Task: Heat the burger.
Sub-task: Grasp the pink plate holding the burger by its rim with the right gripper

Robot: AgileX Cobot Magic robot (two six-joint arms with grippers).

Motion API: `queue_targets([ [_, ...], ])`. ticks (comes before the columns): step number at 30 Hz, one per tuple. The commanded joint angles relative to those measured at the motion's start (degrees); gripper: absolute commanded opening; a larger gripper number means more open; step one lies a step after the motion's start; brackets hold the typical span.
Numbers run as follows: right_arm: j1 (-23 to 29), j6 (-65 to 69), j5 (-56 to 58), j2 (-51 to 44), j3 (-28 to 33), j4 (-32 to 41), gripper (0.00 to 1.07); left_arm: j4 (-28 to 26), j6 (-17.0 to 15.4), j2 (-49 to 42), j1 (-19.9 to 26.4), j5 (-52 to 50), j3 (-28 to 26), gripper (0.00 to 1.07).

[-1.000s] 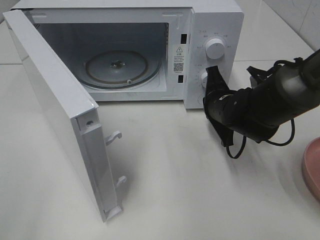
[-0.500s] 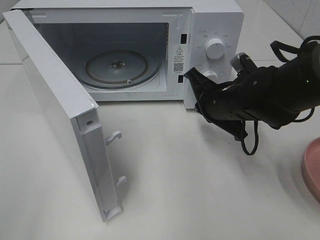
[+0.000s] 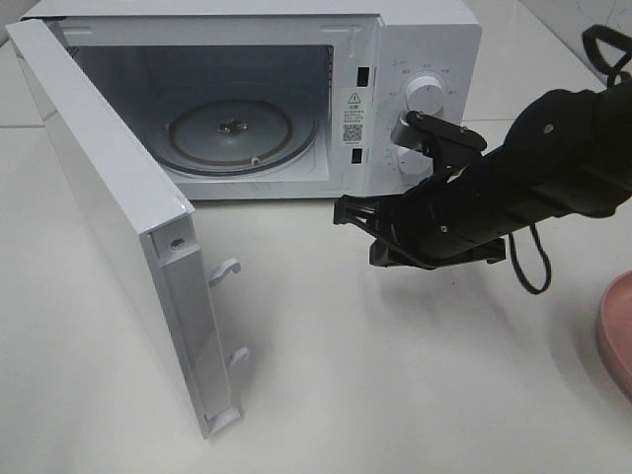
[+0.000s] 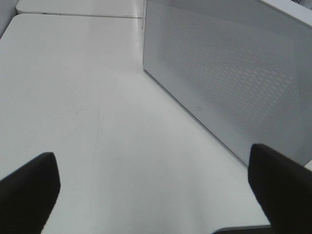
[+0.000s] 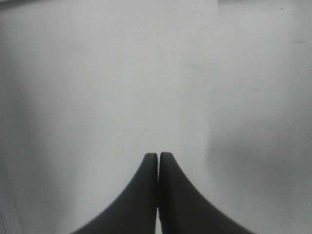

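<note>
Since a second ago the right arm has swung off the control panel and down toward the middle. Its black right gripper was by the lower knob then and now sits in front of the boxy white microwave, near the lower right corner of the oven opening and over the white tabletop. Nothing else has shifted. The microwave's white door hangs wide open to the left, and the round clear glass turntable lies bare inside. The upper round white knob is in plain sight, while the lower one is partly behind the arm. A thin black cable loops under the arm. The curved edge of a round pink plate shows at the far right of the table, well apart from the gripper. In the right wrist view the right gripper has its two dark fingers pressed together with nothing between them, above a blurred white surface; whether it touches, I cannot tell. In the left wrist view the left gripper has its jaws spread wide and empty over the tabletop, near a white finely perforated panel. The left arm does not show in the high view. The burger shows in no view, so I cannot tell where it is.
</note>
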Motion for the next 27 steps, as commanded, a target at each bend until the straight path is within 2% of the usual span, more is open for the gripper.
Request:
queue_targets([
  [1,-1.6,-0.8,5.4,-2.1,0.0,-5.7,0.01,-0.2,0.0,-0.2,-0.1,-0.8,0.1,0.99],
  [3,-2.6,-0.5,10.3,-4.1,0.0,-12.8,0.02,-0.2,0.0,-0.2,-0.1,-0.8,0.1,0.99],
  [6,-2.8,-0.2,11.7,-4.8,0.0,-14.5,0.02,-0.2,0.0,-0.2,-0.1,-0.8,0.1,0.99],
  [8,-3.2,1.8,18.3,-7.6,0.0,-20.7,0.04,-0.2,0.0,-0.2,-0.1,-0.8,0.1,0.99],
  [15,-3.3,6.9,24.6,-10.7,0.0,-28.1,0.09,-0.2,0.0,-0.2,-0.1,-0.8,0.1,0.99],
  [18,-4.3,10.0,26.4,-12.2,0.0,-31.2,0.14,-0.2,0.0,-0.2,-0.1,-0.8,0.1,0.99],
  [19,-5.1,11.9,27.4,-13.2,0.0,-33.2,0.20,-0.2,0.0,-0.2,-0.1,-0.8,0.1,0.99],
  [20,-5.1,11.9,27.4,-13.2,0.0,-33.2,0.20,-0.2,0.0,-0.2,-0.1,-0.8,0.1,0.99],
  [21,-5.3,12.5,28.0,-13.8,0.0,-34.2,0.24,-0.2,0.0,-0.2,-0.1,-0.8,0.1,0.99],
  [22,-6.0,13.2,29.2,-14.7,0.0,-36.0,0.35,-0.2,0.0,-0.2,-0.1,-0.8,0.1,0.99],
  [23,-6.0,13.2,29.2,-14.7,0.0,-36.0,0.35,-0.2,0.0,-0.2,-0.1,-0.8,0.1,0.99],
  [24,-6.4,13.2,29.9,-15.2,0.0,-37.1,0.43,-0.2,0.0,-0.2,-0.1,-0.8,0.1,0.99],
  [25,-6.9,13.2,31.3,-15.9,0.0,-39.0,0.59,-0.2,0.0,-0.2,-0.1,-0.8,0.1,0.99],
  [26,-6.9,13.2,31.3,-15.9,0.0,-39.0,0.59,-0.2,0.0,-0.2,-0.1,-0.8,0.1,0.99],
  [27,-7.3,13.2,32.0,-16.0,0.0,-39.8,0.67,-0.2,0.0,-0.2,-0.1,-0.8,0.1,0.99],
])
